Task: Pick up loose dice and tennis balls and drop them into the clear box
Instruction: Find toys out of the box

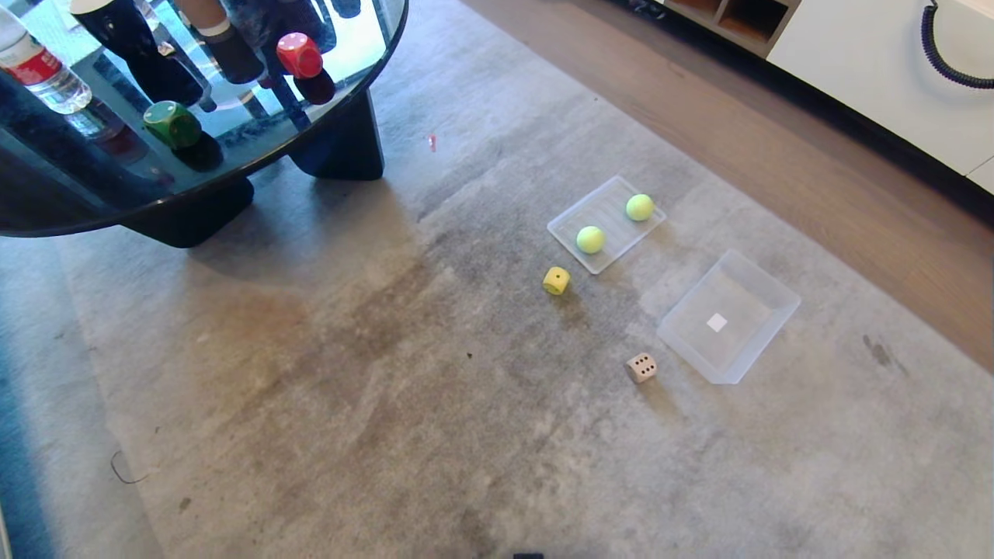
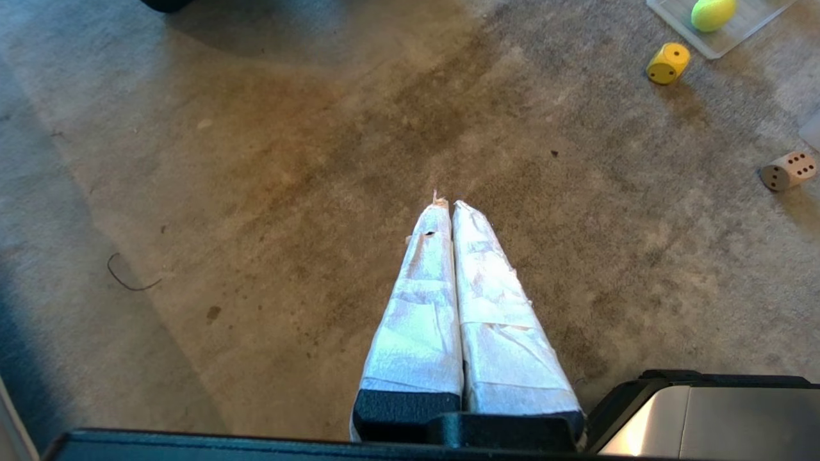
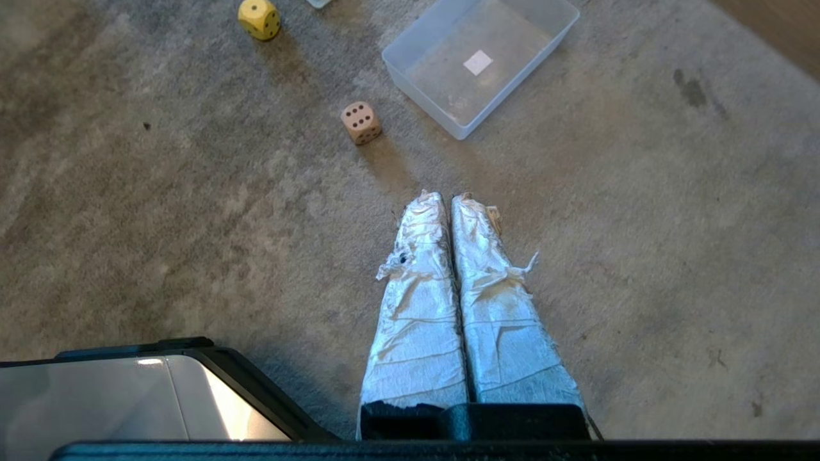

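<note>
- Grey carpet (image 1: 311,404) carries most of the job: the yellow die (image 1: 556,280) and the tan die (image 1: 641,367) lie loose on it, the tan one just beside the near corner of the clear box (image 1: 784,299), which holds nothing yet.
- Both tennis balls (image 1: 590,239) sit in the flat clear tray (image 1: 578,213), one by its near edge and the other (image 1: 639,207) by its far edge. Likely trouble: a nudge sends a ball rolling over the low rim and off across the carpet.
- Tray and box look alike, so a drop could land in the wrong one; the deep-walled box is the one nearer the wooden floor.
- Green die (image 1: 172,124) and red die (image 1: 299,54) rest on the round glass table (image 1: 365,85), the green one nearer its edge. A clumsy reach could knock either off, or bump the water bottle (image 1: 39,70) standing by the table's left edge.
- Left gripper (image 2: 447,206) and right gripper (image 3: 448,200) hang over bare carpet, taped fingers pressed together and holding nothing. Neither will take a die or ball until its fingers spread, and a narrow spread would push the piece away instead.
- Smooth rounded dice may slip from the tape-wrapped fingers on the way to the box.
</note>
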Robot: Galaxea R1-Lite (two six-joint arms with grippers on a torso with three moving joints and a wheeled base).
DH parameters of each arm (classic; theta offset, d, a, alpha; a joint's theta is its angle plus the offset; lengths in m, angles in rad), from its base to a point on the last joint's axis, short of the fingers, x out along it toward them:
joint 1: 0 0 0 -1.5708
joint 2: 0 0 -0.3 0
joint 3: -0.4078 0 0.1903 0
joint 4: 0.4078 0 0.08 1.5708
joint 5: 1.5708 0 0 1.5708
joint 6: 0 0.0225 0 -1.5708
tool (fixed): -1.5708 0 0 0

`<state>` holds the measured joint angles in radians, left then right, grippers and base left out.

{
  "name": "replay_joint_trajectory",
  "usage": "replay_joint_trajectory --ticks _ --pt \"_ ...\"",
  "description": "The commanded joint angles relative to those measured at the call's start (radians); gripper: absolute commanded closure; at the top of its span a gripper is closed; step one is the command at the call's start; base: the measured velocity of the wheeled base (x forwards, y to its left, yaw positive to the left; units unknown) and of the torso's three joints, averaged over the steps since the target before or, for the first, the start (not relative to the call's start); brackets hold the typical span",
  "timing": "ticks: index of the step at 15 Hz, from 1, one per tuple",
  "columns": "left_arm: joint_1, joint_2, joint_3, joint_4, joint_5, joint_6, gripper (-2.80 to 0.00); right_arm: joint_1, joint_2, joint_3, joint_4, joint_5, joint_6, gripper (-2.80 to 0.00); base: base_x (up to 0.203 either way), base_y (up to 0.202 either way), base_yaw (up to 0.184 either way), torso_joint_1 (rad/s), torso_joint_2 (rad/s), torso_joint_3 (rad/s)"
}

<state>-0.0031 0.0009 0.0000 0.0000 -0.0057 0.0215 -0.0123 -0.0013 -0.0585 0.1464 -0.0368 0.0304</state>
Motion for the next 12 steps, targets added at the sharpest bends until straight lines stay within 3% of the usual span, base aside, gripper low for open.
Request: replay_joint_trajectory --ticks 1,12 --pt "0.0 0.001 0.0 0.0 0.0 0.0 0.0 0.0 0.0 0.0 0.001 0.0 0.0 0.0 0.0 0.0 0.0 0.005 0.0 -0.2" --pt "0.0 0.001 0.0 0.0 0.0 0.0 0.0 0.0 0.0 0.0 0.001 0.0 0.0 0.0 0.0 0.0 0.0 0.003 0.0 -0.197"
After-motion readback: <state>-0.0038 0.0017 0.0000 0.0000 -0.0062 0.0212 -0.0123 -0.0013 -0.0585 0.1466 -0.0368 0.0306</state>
